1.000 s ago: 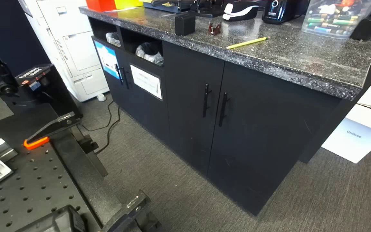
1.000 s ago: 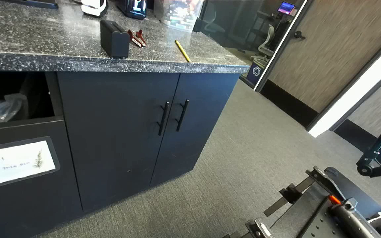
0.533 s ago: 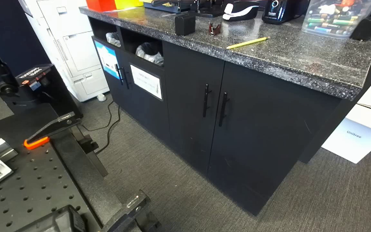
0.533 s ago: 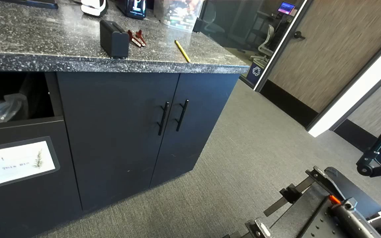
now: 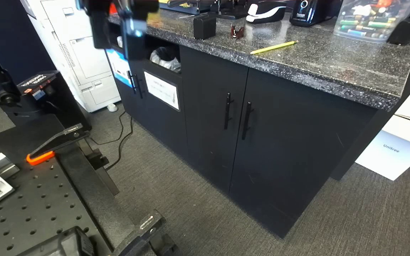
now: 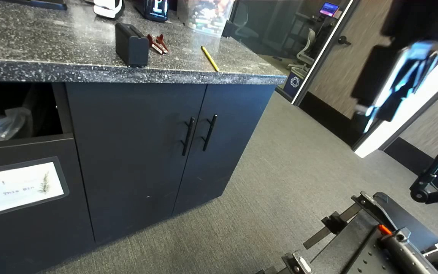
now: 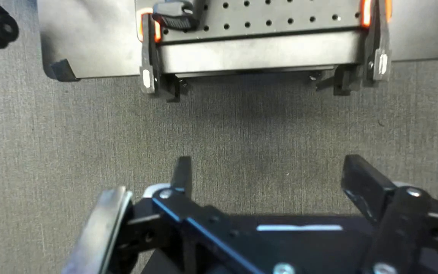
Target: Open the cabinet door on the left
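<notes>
The gripper (image 7: pixel 267 165) has come into both exterior views within the last half second, while the counter (image 5: pixel 319 76) looks as it did. In an exterior view it blocks part of the counter's end by the white machine (image 5: pixel 91 64); in an exterior view with a wooden door (image 6: pixel 333 76), it hangs blurred and well apart from the counter. The wrist view shows its fingers (image 7: pixel 363 179) standing wide apart, with carpet (image 7: pixel 264 137) visible between them.

In both exterior views the cabinet door (image 5: pixel 208 117) is below the counter, closed and flush with the twin door (image 5: pixel 290 149) beside it; its bar handle (image 5: pixel 227 111) runs upright near the seam they share. Past the door's other long edge, also under the counter, is a white sign (image 5: pixel 161 89). A black box (image 5: pixel 204 26) and a yellow pencil (image 5: pixel 274 47) sit near the counter's front edge, a dark red clip (image 5: pixel 237 32) near the box. A workbench (image 5: pixel 96 192) stands across the carpet from the counter.
</notes>
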{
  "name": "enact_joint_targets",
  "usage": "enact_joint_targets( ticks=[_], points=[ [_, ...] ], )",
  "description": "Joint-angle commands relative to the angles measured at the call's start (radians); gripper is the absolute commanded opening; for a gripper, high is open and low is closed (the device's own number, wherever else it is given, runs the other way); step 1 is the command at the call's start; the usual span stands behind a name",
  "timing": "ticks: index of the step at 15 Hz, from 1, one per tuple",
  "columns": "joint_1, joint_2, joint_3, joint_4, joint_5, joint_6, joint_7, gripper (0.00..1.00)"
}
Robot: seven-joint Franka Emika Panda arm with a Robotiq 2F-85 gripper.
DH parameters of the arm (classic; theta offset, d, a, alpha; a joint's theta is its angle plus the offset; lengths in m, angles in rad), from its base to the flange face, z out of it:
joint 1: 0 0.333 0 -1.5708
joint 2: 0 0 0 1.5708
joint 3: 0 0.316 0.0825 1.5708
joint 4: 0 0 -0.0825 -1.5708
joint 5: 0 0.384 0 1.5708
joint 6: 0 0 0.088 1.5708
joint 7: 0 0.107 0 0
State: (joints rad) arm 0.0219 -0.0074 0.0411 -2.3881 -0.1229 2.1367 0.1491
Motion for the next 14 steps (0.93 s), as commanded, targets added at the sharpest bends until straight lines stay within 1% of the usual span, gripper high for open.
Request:
enact_joint_targets(
  ticks=[1,4,6,7,9,11,14],
  points=[
    [0.024,0.262,-0.003,0.113,-0.120,0.167,0.187,1.00],
    [0.095,0.470,-0.066,0.208,-0.241,0.310,0.365,1.00],
    [0.152,0.606,-0.118,0.299,-0.264,0.389,0.441,1.00],
    [0.179,0.673,-0.140,0.352,-0.254,0.419,0.462,1.00],
    [0.206,0.803,-0.167,0.461,-0.202,0.516,0.481,1.00],
    [0.247,0.926,-0.211,0.577,-0.185,0.570,0.498,1.00],
    [0.275,1.061,-0.242,0.730,-0.124,0.645,0.495,1.00]
  ],
)
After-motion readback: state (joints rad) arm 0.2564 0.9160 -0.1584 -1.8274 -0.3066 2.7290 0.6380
